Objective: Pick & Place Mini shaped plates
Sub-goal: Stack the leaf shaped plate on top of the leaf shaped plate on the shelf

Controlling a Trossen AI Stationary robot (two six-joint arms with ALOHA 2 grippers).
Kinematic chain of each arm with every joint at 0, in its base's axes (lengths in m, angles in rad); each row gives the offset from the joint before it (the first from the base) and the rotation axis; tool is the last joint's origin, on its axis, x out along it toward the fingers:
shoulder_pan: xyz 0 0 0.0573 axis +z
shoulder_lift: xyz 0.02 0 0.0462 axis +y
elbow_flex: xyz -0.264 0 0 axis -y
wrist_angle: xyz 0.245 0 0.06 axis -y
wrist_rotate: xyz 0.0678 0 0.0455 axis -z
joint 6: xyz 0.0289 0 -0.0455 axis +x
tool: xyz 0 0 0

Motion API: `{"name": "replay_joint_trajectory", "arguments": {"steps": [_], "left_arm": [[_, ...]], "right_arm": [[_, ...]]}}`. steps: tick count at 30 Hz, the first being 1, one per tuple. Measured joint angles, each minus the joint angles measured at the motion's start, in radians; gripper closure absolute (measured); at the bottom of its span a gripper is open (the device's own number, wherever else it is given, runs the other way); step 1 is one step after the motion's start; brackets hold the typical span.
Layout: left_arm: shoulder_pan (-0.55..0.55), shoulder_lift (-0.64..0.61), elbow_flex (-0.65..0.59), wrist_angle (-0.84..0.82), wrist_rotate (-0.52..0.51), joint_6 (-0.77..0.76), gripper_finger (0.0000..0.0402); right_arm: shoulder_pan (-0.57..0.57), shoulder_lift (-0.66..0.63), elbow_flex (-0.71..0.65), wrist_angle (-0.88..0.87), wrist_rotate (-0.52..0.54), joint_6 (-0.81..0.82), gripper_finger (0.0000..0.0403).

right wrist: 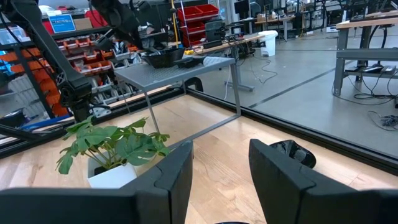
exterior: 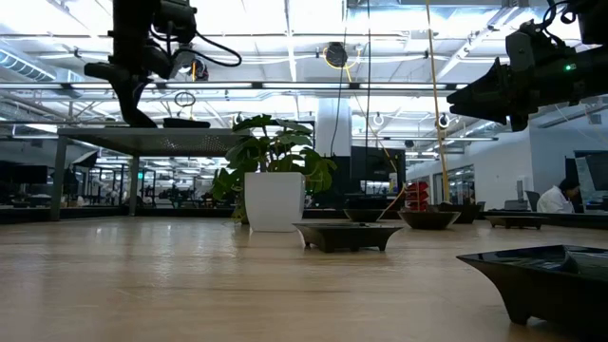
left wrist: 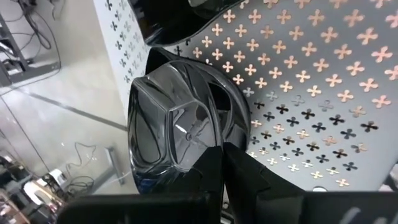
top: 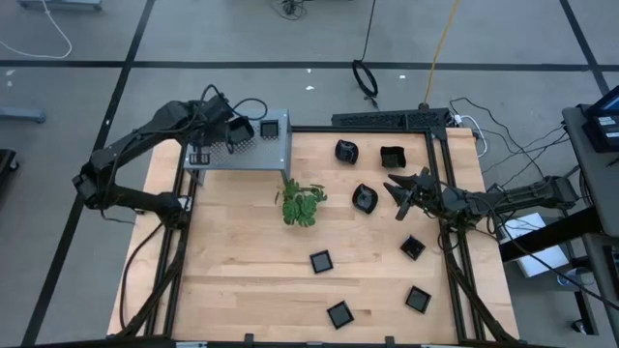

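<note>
Placement step | left gripper (top: 235, 133) clamped on a mini plate (left wrist: 171, 127) above the grey perforated box (top: 253, 155), another plate (top: 269, 127) already there | next: lower, release | right gripper (top: 401, 190) open, hovering among table plates (top: 364, 198).

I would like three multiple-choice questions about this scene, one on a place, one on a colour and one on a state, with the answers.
1. Where is the left gripper?
A) above the grey perforated box
B) down on the wooden table
C) under the wooden table
2. What colour is the pot of the plant?
A) red
B) white
C) blue
3. How is the right gripper?
A) shut on a plate
B) shut, empty
C) open, empty

Answers: 1 A, it holds a mini plate over the perforated top. 2 B, the low view shows it white. 3 C, its fingers stand apart with nothing between.
</note>
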Motion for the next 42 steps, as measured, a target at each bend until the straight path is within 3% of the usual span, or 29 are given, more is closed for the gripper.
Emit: {"name": "replay_joint_trajectory", "arguments": {"steps": [10,18,31,36,42], "left_arm": [[0.002,0.0,0.0,-0.001,0.0,0.108,0.038],[0.002,-0.001,0.0,-0.005,-0.003,0.076,0.0378],[0.002,-0.006,-0.001,-0.045,-0.06,0.033,0.0271],[-0.002,-0.009,-0.001,-0.062,-0.078,0.036,0.0261],[-0.019,-0.056,-0.001,-0.053,-0.191,0.083,0.0275]], "right_arm": [[0.0,0.0,0.0,0.0,0.0,0.0,0.0259],[0.0,0.0,0.0,0.0,0.0,0.0,0.0259],[0.0,0.0,0.0,0.0,0.0,0.0,0.0258],[0.0,0.0,0.0,0.0,0.0,0.0,0.0258],[0.0,0.0,0.0,0.0,0.0,0.0,0.0257]]}}
